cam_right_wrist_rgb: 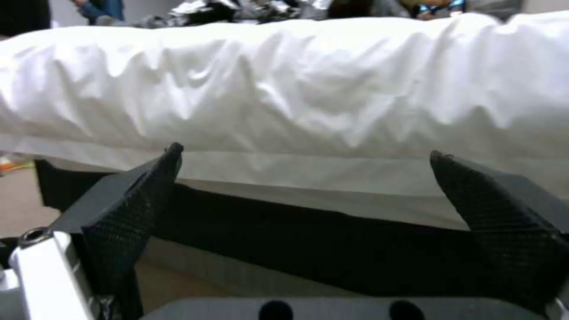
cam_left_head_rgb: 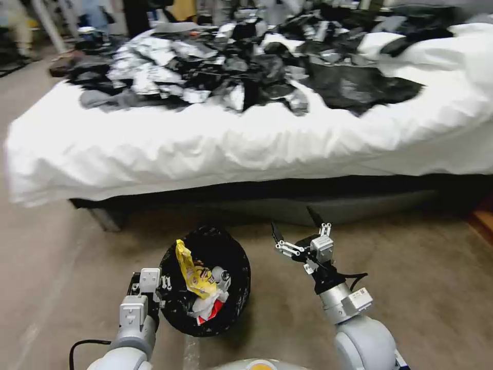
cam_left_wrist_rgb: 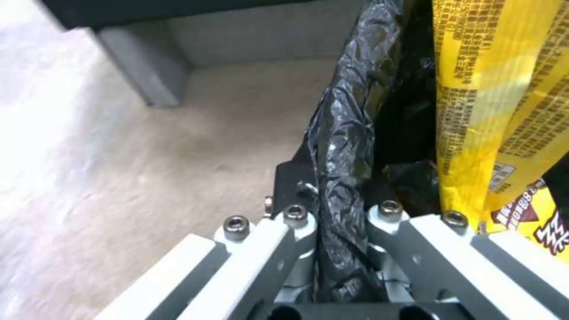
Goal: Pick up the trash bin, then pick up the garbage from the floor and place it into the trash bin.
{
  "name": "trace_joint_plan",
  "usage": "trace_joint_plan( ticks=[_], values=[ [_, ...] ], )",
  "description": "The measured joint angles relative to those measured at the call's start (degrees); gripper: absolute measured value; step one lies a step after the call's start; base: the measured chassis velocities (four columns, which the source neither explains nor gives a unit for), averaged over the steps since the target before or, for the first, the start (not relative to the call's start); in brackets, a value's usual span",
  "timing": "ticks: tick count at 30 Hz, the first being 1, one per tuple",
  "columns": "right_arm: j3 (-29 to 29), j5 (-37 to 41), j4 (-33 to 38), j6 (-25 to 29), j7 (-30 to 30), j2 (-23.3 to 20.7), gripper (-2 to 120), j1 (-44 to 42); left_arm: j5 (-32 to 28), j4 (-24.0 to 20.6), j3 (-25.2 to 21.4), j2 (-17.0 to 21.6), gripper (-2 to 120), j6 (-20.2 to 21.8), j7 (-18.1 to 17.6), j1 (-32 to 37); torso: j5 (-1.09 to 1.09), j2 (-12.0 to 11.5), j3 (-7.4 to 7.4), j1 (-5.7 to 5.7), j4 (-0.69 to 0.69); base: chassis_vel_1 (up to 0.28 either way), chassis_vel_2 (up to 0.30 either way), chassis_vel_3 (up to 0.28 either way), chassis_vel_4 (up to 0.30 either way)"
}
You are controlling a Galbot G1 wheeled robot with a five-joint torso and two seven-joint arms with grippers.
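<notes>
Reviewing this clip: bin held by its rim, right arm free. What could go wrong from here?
1. The left claw pinches the trash bin only at the bag-covered rim; the slick black liner could slip and the bin tilt or drop.
2. The yellow snack wrapper stands above the rim and could fall out if the bin tips.
3. The open right claw hovers close to the bed and might snag the sheet.

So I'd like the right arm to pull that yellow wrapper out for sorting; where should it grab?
Grip the yellow crinkled snack wrapper at its upright top end, coming from above; it pokes over the black-bag-lined round bin rim. The right gripper is open beside it.
</notes>
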Motion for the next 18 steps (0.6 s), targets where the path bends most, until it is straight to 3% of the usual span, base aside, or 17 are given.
trace_joint_plan(
  ticks=[18],
  values=[
    [0.03, -0.17, 0.05, 0.06, -0.07, -0.20, 100, -0.66, -0.01, -0.40, -0.19, 0.23, 3, 0.09, 0.20, 0.15, -0.01, 0.00, 0.00, 0.00, 0.00, 0.123, 0.127, 0.124, 0.119]
  ],
)
